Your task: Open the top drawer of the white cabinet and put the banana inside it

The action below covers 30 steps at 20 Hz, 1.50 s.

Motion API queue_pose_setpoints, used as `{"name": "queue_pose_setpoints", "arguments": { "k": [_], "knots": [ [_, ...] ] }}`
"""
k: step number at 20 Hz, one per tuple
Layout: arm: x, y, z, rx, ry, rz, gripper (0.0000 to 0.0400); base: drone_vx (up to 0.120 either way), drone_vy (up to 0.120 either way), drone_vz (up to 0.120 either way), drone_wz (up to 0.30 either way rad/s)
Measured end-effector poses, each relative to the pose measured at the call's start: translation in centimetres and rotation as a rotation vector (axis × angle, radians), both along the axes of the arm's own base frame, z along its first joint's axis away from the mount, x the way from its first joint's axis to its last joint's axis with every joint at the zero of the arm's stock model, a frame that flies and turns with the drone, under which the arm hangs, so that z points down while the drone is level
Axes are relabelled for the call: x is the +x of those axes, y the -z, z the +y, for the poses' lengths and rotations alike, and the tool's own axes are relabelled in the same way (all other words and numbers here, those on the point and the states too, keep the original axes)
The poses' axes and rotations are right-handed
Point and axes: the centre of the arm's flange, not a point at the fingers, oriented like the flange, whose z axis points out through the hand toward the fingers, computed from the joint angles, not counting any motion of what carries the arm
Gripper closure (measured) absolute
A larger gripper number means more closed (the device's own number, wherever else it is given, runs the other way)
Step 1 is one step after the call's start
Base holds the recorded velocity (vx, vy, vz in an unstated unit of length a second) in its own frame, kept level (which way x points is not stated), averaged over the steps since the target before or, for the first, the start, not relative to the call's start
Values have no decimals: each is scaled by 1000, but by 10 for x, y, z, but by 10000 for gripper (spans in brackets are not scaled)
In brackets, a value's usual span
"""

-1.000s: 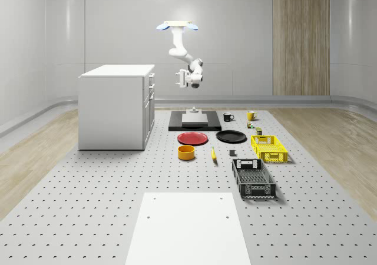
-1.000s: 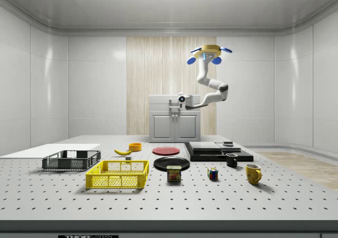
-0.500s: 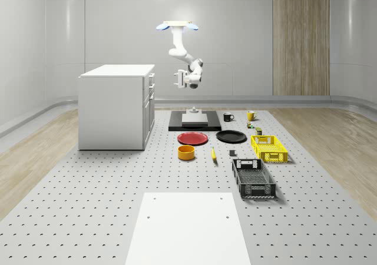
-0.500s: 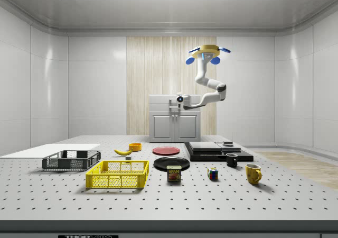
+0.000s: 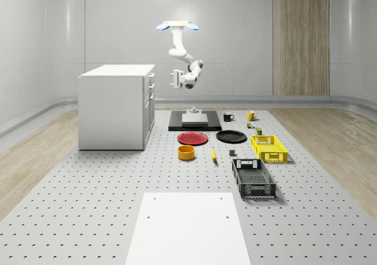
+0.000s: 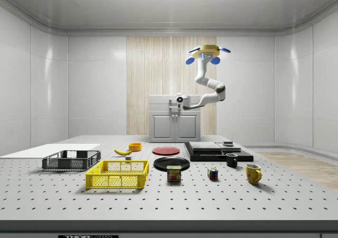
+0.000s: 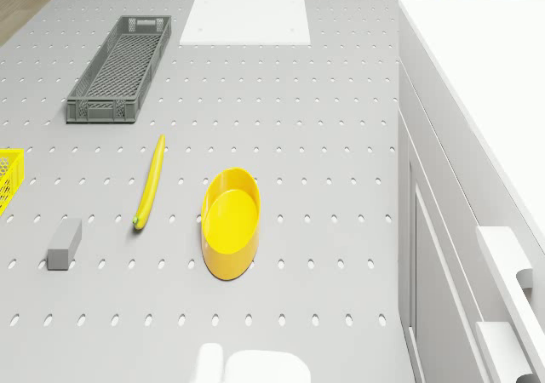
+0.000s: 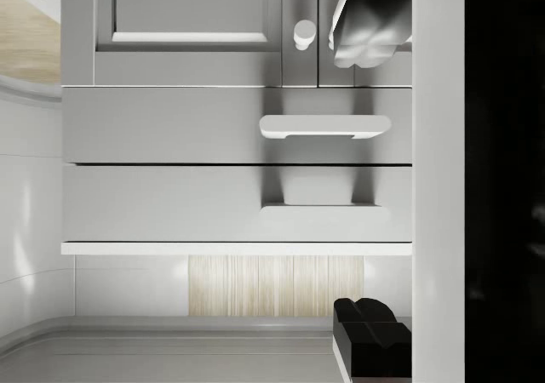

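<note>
— Progress so far?
— None done. Drone hovers beside the cabinet; gripper faces the shut top drawer, apart. Finger spread, I cannot tell. Banana lies far below, untouched.

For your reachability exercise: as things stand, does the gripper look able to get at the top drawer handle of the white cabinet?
Probably yes. The gripper hangs level with the white cabinet front, open air between it and the top drawer handle.
</note>
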Motion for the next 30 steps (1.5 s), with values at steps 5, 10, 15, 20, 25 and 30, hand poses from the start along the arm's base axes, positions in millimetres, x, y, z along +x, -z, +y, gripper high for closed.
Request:
{"name": "queue_pose_setpoints", "arguments": {
  "k": [5,10,15,20,25,30],
  "knots": [
    [0,0,28,0,0,0,0,0,0,0,0],
    [0,0,55,0,0,0,0,0,0,0,0],
    [0,0,80,1,0,0,0,0,0,0,0],
    [0,7,97,1,0,0,0,0,0,0,0],
    [0,16,107,1,0,0,0,0,0,0,0],
    [0,20,126,1,0,0,0,0,0,0,0]
  ]
}}
